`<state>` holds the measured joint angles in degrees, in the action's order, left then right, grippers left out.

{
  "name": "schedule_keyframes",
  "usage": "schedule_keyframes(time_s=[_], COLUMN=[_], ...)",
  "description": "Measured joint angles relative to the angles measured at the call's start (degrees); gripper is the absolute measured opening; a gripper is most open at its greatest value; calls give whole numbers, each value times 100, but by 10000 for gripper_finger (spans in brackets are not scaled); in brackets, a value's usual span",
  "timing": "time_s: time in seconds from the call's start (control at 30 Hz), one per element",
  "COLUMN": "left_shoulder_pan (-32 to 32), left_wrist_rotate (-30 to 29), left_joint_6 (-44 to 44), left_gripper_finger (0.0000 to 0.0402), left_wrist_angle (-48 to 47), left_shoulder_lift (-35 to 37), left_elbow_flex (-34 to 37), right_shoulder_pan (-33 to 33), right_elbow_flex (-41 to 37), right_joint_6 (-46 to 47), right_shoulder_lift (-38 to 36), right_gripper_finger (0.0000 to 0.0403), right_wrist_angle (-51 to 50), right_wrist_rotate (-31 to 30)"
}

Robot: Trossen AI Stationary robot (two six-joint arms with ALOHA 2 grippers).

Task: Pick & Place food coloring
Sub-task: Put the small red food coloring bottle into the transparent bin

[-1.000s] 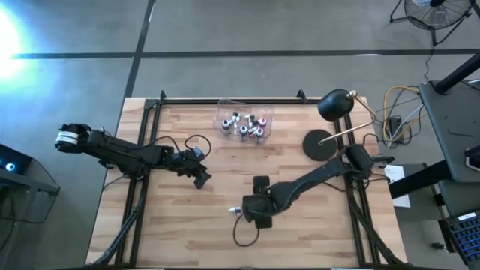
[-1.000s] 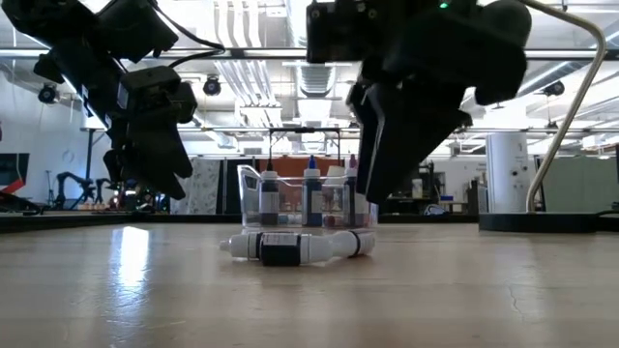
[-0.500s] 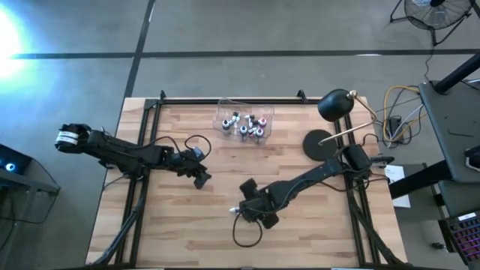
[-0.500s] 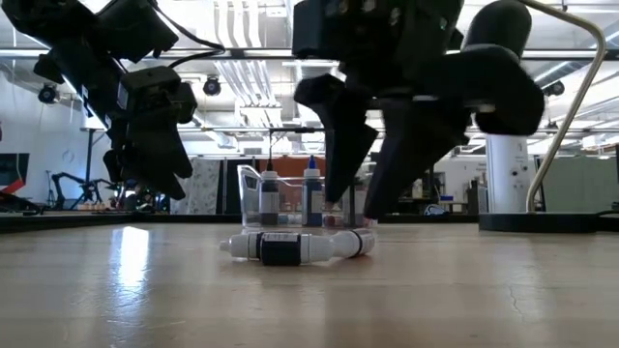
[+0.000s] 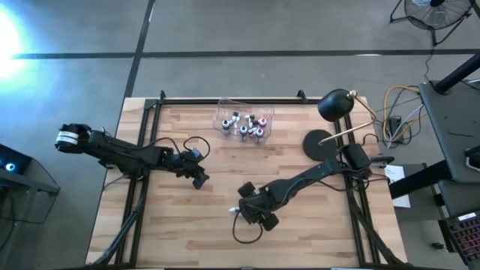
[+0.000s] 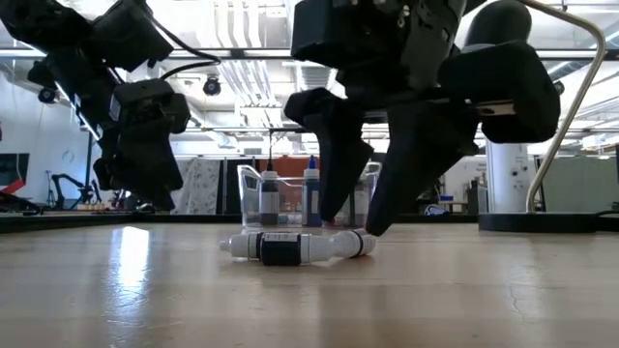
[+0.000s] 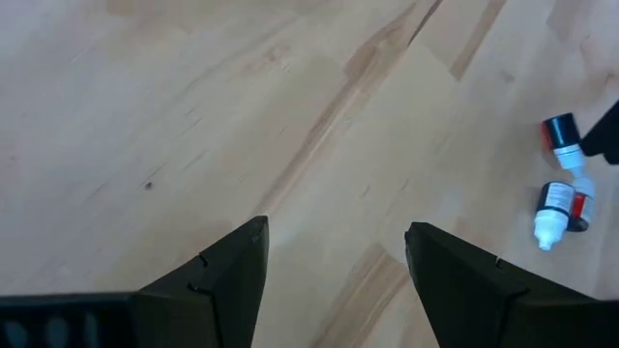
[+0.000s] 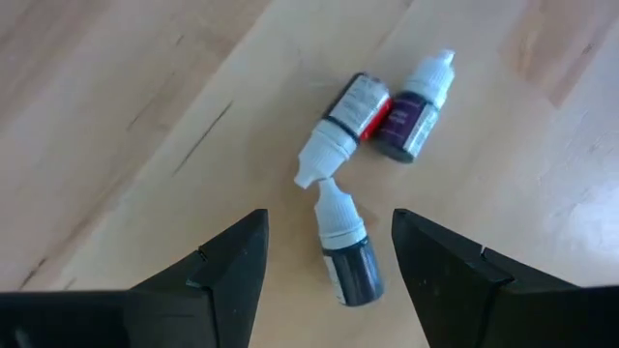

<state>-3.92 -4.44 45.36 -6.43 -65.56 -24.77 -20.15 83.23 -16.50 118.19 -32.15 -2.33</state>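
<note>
Wooden table top (image 5: 180,225), three tiny white-capped food coloring bottles (image 8: 363,155) lying together near its middle, right gripper (image 8: 324,253) fingers apart just above them, left gripper (image 7: 334,253) half open, off to the side, clear plastic box (image 5: 244,120) of more bottles at the back.

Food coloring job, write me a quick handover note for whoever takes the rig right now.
Right gripper: open, empty, low over three loose bottles lying on the table near its front middle; the dark-bodied bottle lies between its fingers.
Left gripper: open, empty, waiting over bare wood at left of centre.
Clear box at the table's back edge holds several bottles standing upright.
Done: those bottles are in the box.
Left: grasp the three loose ones, probably one at a time, and place them in the box.
</note>
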Motion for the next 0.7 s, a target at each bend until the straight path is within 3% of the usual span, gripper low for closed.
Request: schedule_keyframes(time_s=[0.37, 0.7], left_shoulder_pan=[0, 0], left_wrist_rotate=[66, 83], left_joint_6=[49, 193], left_gripper_finger=[218, 218], left_wrist_angle=[-5, -3], left_shoulder_lift=[0, 0], left_elbow_flex=[13, 50], right_shoulder_pan=[124, 173], right_elbow_flex=[56, 56], right_joint_6=[357, 943], right_shoulder_lift=[286, 286], right_gripper_finger=[206, 112], right_wrist_angle=[20, -171], right_wrist_rotate=[237, 237])
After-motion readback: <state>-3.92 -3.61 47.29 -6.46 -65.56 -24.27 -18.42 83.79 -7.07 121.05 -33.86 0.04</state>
